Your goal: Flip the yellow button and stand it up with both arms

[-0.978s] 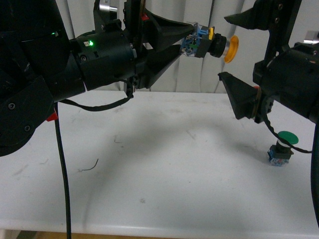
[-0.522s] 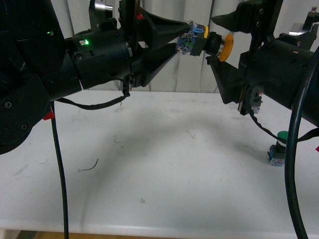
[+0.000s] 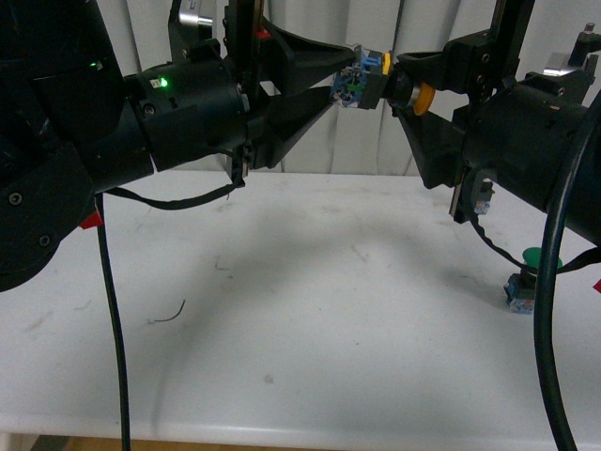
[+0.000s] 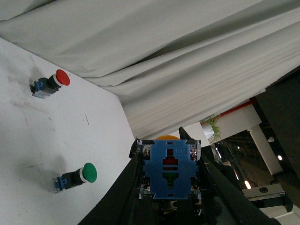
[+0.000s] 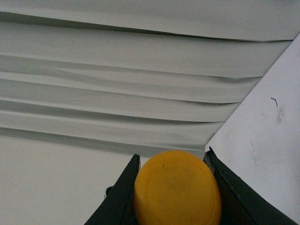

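The yellow button hangs high above the white table, lying sideways with its yellow cap pointing right. My left gripper is shut on its blue and clear contact block. My right gripper is shut on its yellow cap and black collar. In the left wrist view the blue contact block fills the space between my left gripper's black fingers, with a sliver of yellow cap behind it. In the right wrist view the yellow cap sits squeezed between my right gripper's two black fingers.
A green-capped switch lies on the table at the right, under my right arm; it also shows in the left wrist view. A red-capped switch lies further off near the grey curtain. A thin dark wire scrap lies front left.
My right arm moved left from beside the button and its jaws closed on the yellow cap. My left gripper kept hold of the contact block, nearly still.
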